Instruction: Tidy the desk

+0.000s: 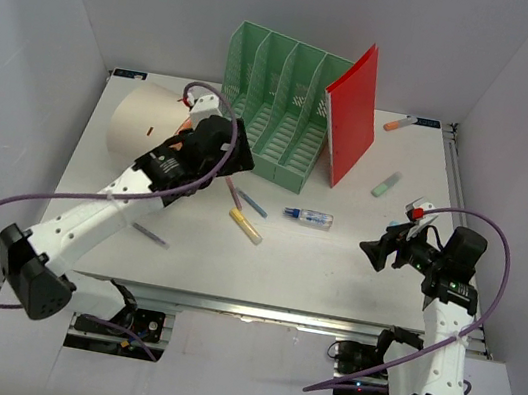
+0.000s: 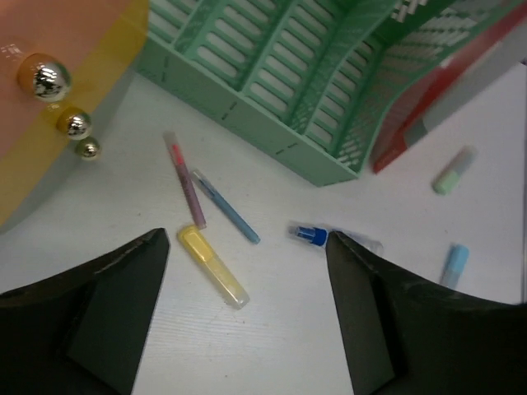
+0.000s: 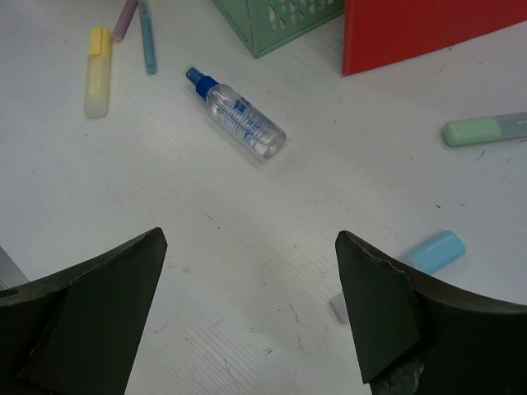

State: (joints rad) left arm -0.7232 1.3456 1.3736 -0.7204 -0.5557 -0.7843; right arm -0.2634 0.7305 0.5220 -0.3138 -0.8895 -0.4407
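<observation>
The white desk (image 1: 333, 270) holds scattered items. A yellow highlighter (image 1: 246, 226), a blue pen (image 1: 253, 203) and a pink pen (image 1: 233, 190) lie near its middle, with a small spray bottle (image 1: 308, 217) to their right. My left gripper (image 1: 238, 158) hovers open above the desk, just beyond the pens. In the left wrist view the yellow highlighter (image 2: 212, 267) lies between and ahead of the open gripper (image 2: 247, 247), untouched. My right gripper (image 1: 377, 249) is open over bare desk at the right, and in its wrist view the gripper (image 3: 251, 239) holds nothing.
A green slotted file rack (image 1: 279, 109) stands at the back with a red folder (image 1: 352, 111) leaning on it. A beige cylinder (image 1: 145, 122) lies at the back left. A green marker (image 1: 386, 185), an orange marker (image 1: 399, 123), a grey pen (image 1: 150, 235) and a light blue piece (image 3: 436, 251) lie loose.
</observation>
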